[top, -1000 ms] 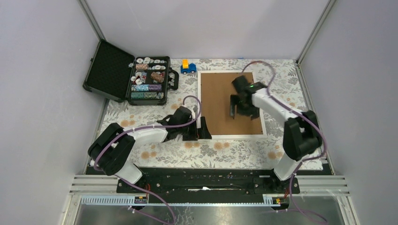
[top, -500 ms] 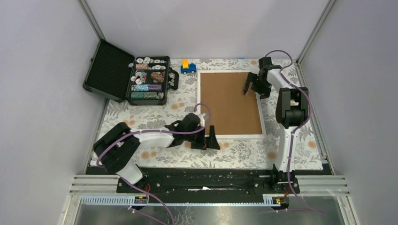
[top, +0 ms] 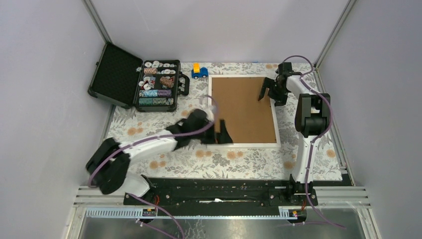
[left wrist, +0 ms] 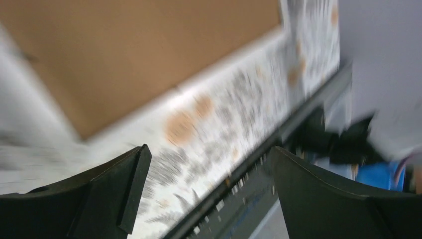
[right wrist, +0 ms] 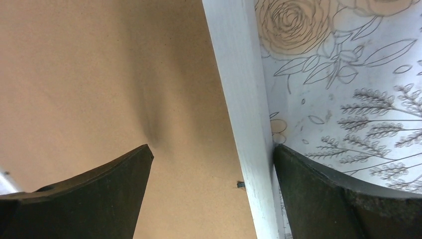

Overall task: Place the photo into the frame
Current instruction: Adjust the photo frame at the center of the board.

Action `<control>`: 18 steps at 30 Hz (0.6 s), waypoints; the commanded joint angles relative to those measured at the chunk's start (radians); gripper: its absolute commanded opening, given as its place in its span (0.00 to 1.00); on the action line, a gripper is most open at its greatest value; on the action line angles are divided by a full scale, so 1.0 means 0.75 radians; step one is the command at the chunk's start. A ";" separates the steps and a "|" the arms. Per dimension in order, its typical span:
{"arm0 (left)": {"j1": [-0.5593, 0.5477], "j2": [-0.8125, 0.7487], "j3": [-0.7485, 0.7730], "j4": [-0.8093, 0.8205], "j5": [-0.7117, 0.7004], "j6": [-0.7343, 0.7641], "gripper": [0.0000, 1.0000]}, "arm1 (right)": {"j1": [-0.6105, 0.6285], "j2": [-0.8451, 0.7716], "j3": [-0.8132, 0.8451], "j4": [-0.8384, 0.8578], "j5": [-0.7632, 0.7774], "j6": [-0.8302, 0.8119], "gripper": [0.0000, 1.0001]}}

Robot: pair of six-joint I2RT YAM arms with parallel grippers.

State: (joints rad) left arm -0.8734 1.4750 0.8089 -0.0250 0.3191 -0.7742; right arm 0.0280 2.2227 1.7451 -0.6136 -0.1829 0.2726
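The frame (top: 216, 110) lies face down on the floral cloth, white moulding around a brown back (top: 243, 107). The photo is hidden. My right gripper (top: 269, 94) stands open at the frame's right edge near the far corner. In the right wrist view the right gripper (right wrist: 211, 149) straddles the white moulding (right wrist: 238, 94): one finger is over the brown back (right wrist: 99, 74), and the other finger (right wrist: 328, 199) lies against the moulding's outer side. My left gripper (top: 222, 134) is open and empty at the frame's near left corner. The left wrist view is motion-blurred, with the left gripper (left wrist: 209, 149) over the cloth.
An open black case (top: 158, 85) of poker chips sits at the far left, its lid (top: 114, 74) laid back. A small blue and yellow toy car (top: 199, 71) stands just beyond the frame's far left corner. The arms' black base rail (top: 214, 191) runs along the near edge.
My right gripper left the middle of the brown back and went to the frame's far right edge. My left gripper rose a little at the frame's near left corner.
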 commanded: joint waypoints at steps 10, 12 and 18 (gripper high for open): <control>0.367 0.109 -0.019 0.152 -0.212 -0.036 0.99 | -0.029 -0.036 -0.077 0.071 -0.351 0.108 1.00; 0.319 0.169 0.024 0.144 -0.222 -0.018 0.99 | -0.029 -0.001 -0.032 0.034 -0.364 0.086 1.00; 0.031 0.275 0.085 0.226 -0.161 -0.093 0.99 | -0.013 0.061 0.044 -0.010 -0.393 0.079 1.00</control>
State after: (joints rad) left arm -0.6899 1.6344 0.8177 0.0074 0.1223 -0.7868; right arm -0.0177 2.2284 1.7348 -0.5652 -0.3721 0.3172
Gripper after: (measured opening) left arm 0.990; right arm 0.995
